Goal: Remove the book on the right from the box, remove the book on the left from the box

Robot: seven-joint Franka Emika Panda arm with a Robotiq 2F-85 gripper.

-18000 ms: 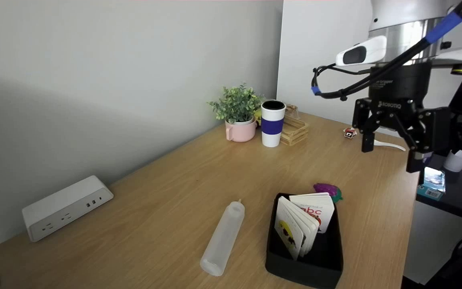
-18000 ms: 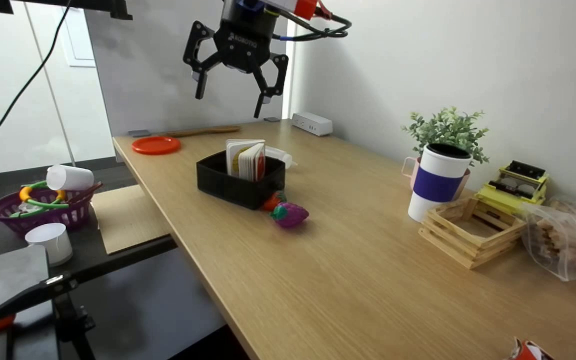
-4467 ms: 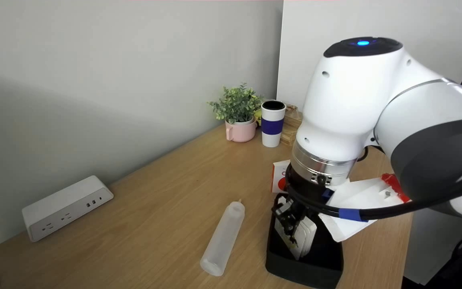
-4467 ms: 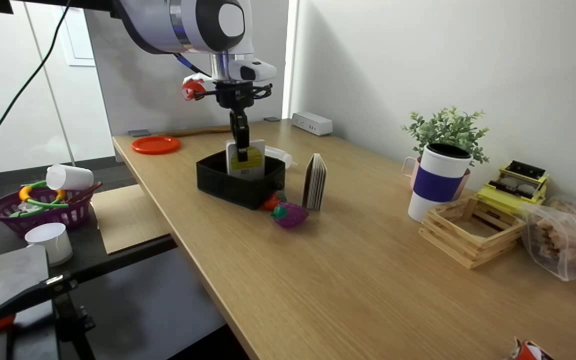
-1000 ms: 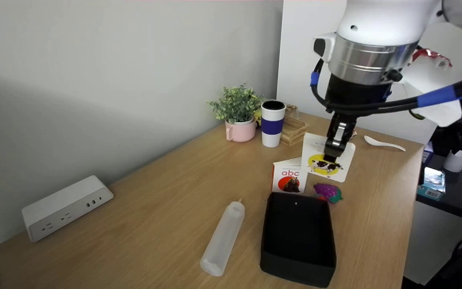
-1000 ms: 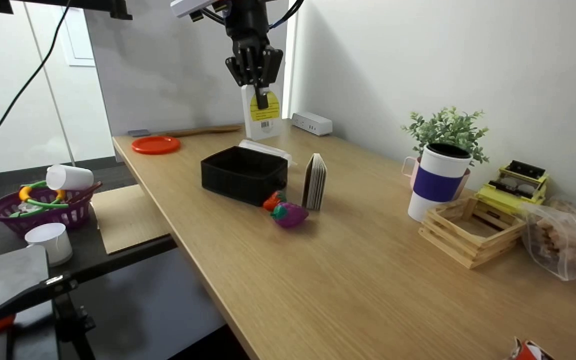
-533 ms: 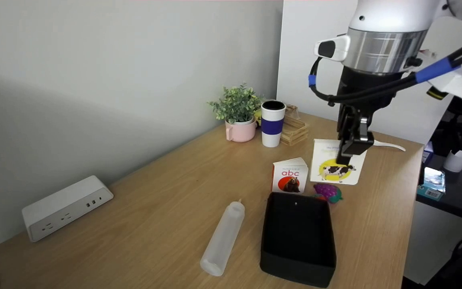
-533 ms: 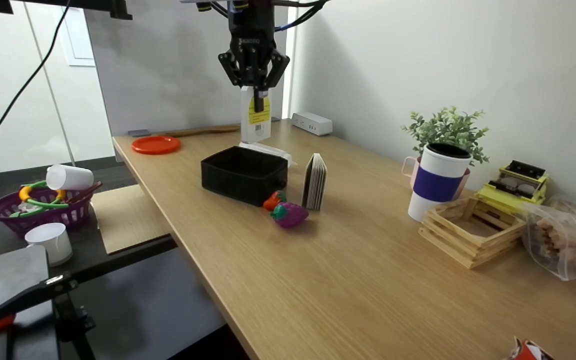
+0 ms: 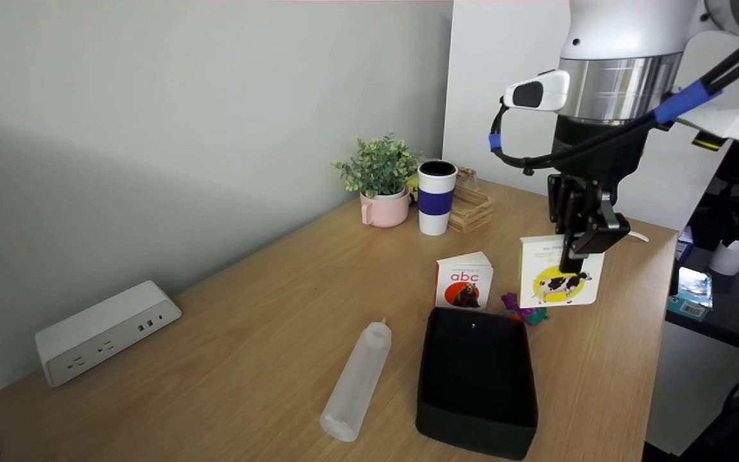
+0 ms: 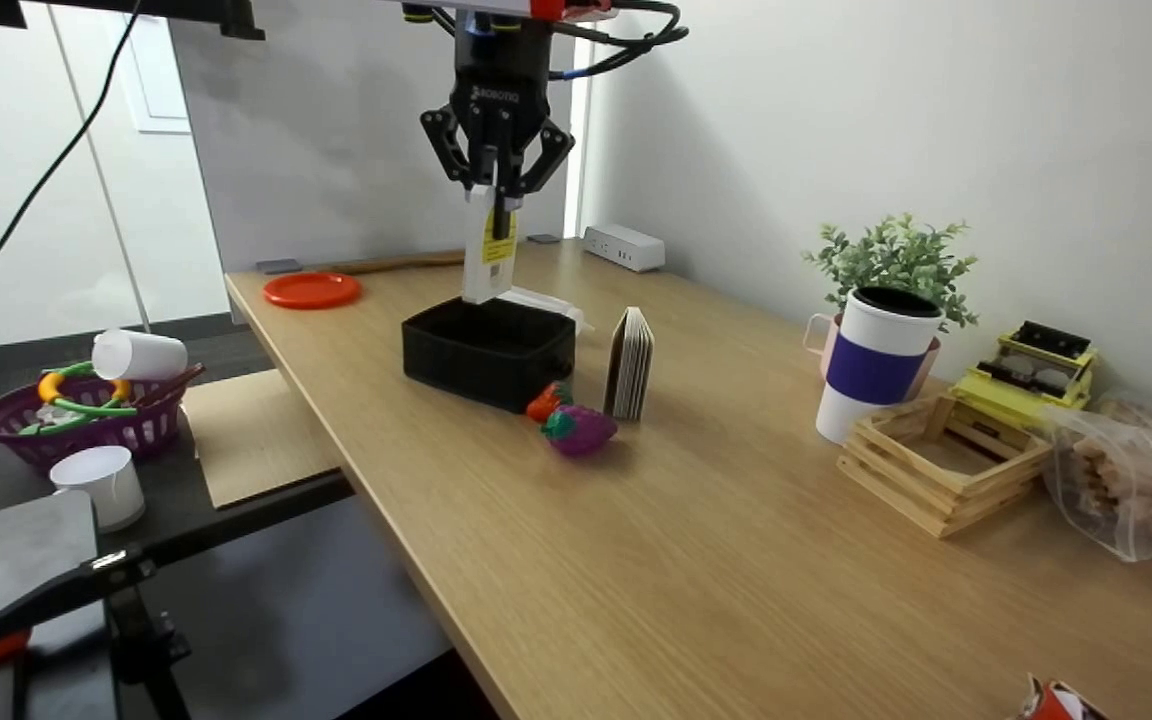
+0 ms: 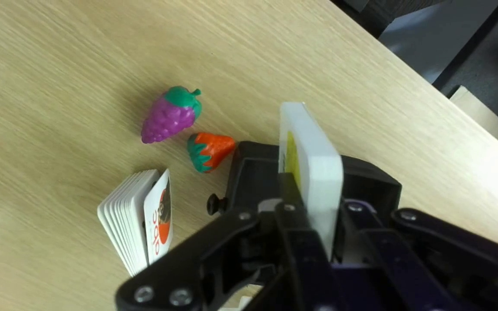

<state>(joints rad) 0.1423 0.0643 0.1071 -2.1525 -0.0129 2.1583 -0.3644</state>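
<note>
White and thick, the cow book (image 9: 552, 285) hangs at the right of the frame in an exterior view, clamped between the black fingers (image 9: 571, 260), which pinch it by its upper part. Its cover, with a yellow disc behind the cow, is turned to that camera. It is off the table (image 9: 267, 340) and out of the black box (image 9: 472, 428), which rests at the lower right with its floor in sight. In the wrist view the book cuts across the middle of the box; whether it is straight above it I cannot tell.

The abc book (image 9: 462, 285) stands on the table near the box, apart from it, its pages fanned. At the wrist view's left of centre lie a purple toy fruit (image 11: 169, 114) and a red toy fruit (image 11: 211, 151), both with green leaves; the red one's tip is at the box's corner, touching or nearly so. A translucent bottle (image 9: 356, 382) lies left of the box in an exterior view, and higher in the frame a white tumbler (image 9: 435, 204) with a purple band stands beside a potted plant (image 9: 379, 176).
</note>
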